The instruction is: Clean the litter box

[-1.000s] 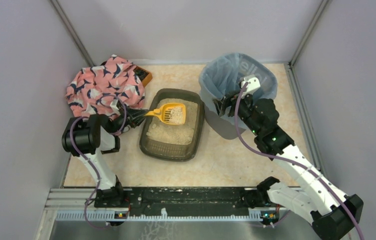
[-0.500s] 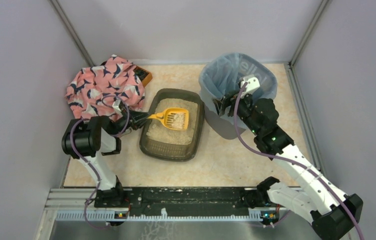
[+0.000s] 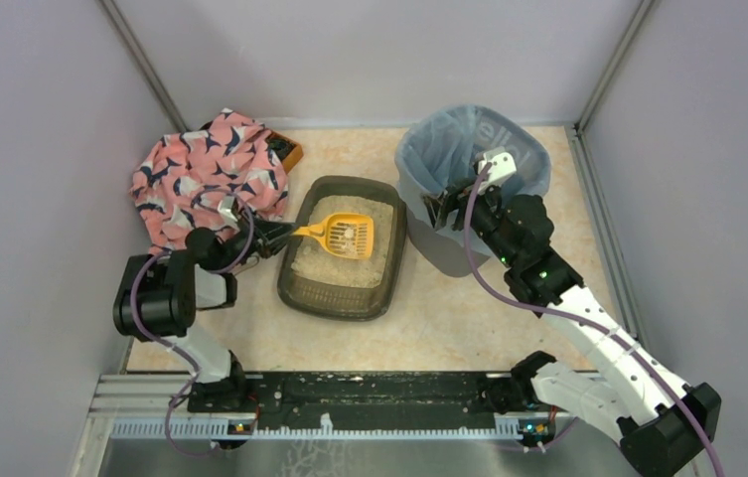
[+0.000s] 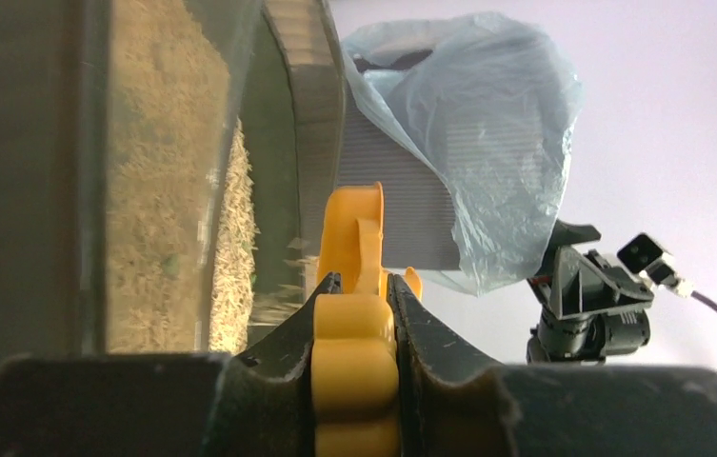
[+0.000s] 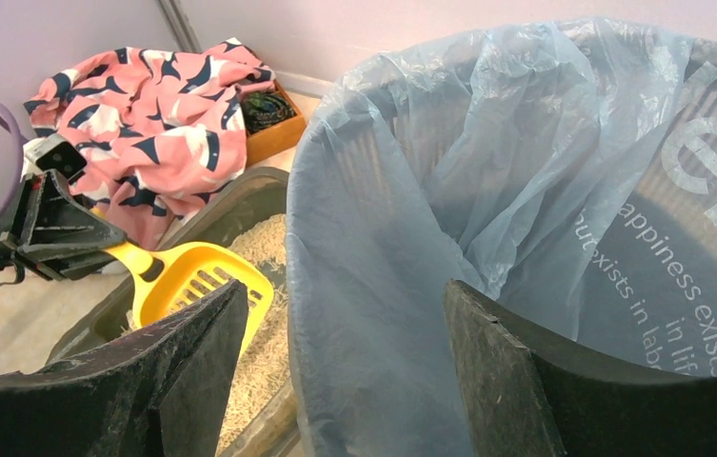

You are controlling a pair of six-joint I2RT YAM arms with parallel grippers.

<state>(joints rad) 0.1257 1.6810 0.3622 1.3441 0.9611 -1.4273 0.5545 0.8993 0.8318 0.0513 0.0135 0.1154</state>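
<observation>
**A:** Where is the litter box?

**B:** The litter box (image 3: pixel 335 303) lies on the tabletop (image 3: pixel 449 318), straight ahead of the left end effector (image 3: pixel 275 237), with its left rim at the fingertips. It is off to the left of the right end effector (image 3: pixel 446 211). Pale beige litter (image 3: pixel 335 268) covers its floor.

**A:** What has the left end effector got?

**B:** It is clenched on the handle of the yellow-orange scoop (image 3: pixel 345 236). The wrist view shows both fingers pressed flat against the handle. The slotted blade reaches out ahead of the fingertips, over the litter, with a small pale patch of grains on it.

**A:** And the other one?

**B:** The right end effector is released, its jaws spread wide astride the near rim of the grey bin (image 3: pixel 439 253), one finger outside the wall and one inside. I cannot tell whether either finger touches it. A blue bag (image 3: pixel 469 134) lines the bin, and printed lettering shows through it. The bin stands just beside the litter box.

**A:** Anything further out?

**B:** A pink patterned cloth (image 3: pixel 206 174) is heaped just beyond and left of the left end effector, draped over an orange box (image 3: pixel 291 155).
</observation>
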